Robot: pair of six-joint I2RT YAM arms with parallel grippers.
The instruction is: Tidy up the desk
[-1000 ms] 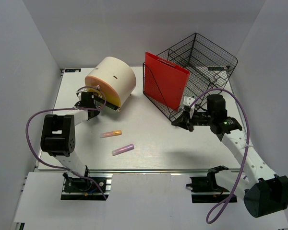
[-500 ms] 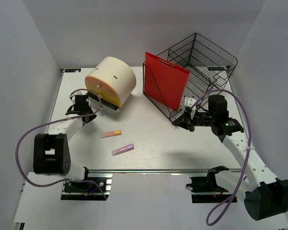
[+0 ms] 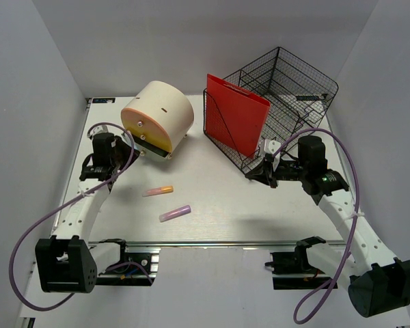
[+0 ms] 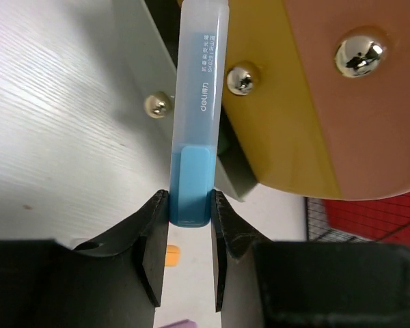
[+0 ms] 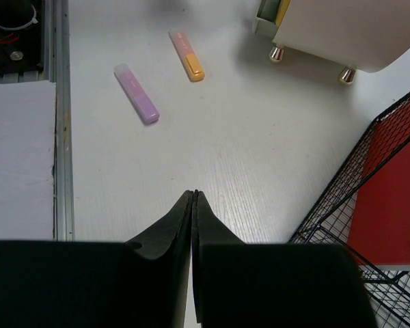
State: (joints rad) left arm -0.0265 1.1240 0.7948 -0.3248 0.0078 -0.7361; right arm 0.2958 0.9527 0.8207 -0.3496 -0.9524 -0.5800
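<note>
My left gripper (image 4: 189,203) is shut on the blue end of a blue highlighter (image 4: 198,102) with a clear cap. It holds the highlighter up against the front of a cream drum-shaped organizer (image 3: 160,115), which lies on its side with a pink and yellow face (image 4: 342,116). In the top view the left gripper (image 3: 123,149) is just left of that face. An orange highlighter (image 3: 158,191) and a purple highlighter (image 3: 175,213) lie on the white desk (image 3: 225,198). My right gripper (image 5: 193,195) is shut and empty, raised beside the wire rack (image 3: 287,89).
A red folder (image 3: 236,123) stands in the black wire rack at the back right. A metal rail (image 3: 212,242) runs along the desk's near edge. Both loose highlighters also show in the right wrist view, orange (image 5: 186,56) and purple (image 5: 137,93).
My left arm has swung its elbow out to the left and down, and its gripper has risen just to the left of the organizer's face. The right arm has hardly moved.
</note>
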